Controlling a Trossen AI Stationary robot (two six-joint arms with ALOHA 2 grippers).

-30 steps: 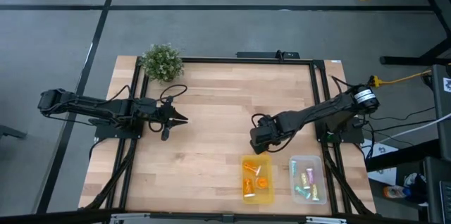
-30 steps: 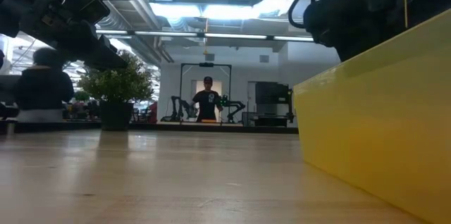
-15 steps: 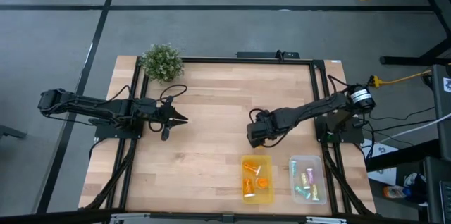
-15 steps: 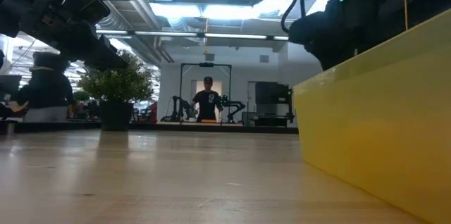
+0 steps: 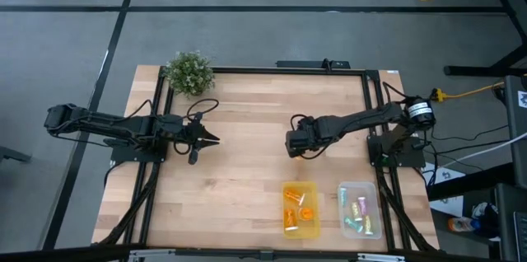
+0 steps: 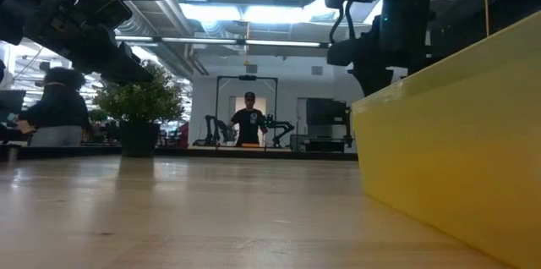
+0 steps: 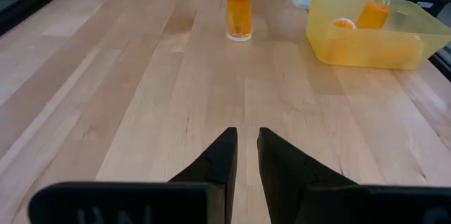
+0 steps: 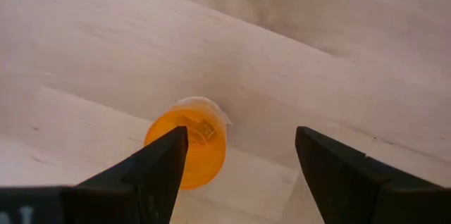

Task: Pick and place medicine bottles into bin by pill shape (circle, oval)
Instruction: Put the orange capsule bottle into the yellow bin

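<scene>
An orange medicine bottle [image 7: 239, 18] stands upright on the table, its white end down. It also shows from above in the right wrist view [image 8: 189, 146]. My right gripper [image 8: 241, 134] [image 5: 295, 142] hangs open over it near the table's middle, the bottle close to one finger. The gripper hides the bottle in the high view. My left gripper [image 7: 246, 134] [image 5: 210, 140] waits at the table's left, empty, its fingers all but closed. A yellow bin [image 5: 300, 208] holds orange bottles. A clear bin [image 5: 360, 209] holds pale bottles with coloured caps.
A leafy green plant [image 5: 188, 72] stands at the far left corner. The two bins stand side by side at the near right edge. The yellow bin's wall [image 6: 456, 134] fills the low view's right. People [image 6: 248, 121] show in the room beyond.
My right gripper has gone from just beside the yellow bin toward the table's far edge and a little to the left, and now hangs over the standing orange bottle.
</scene>
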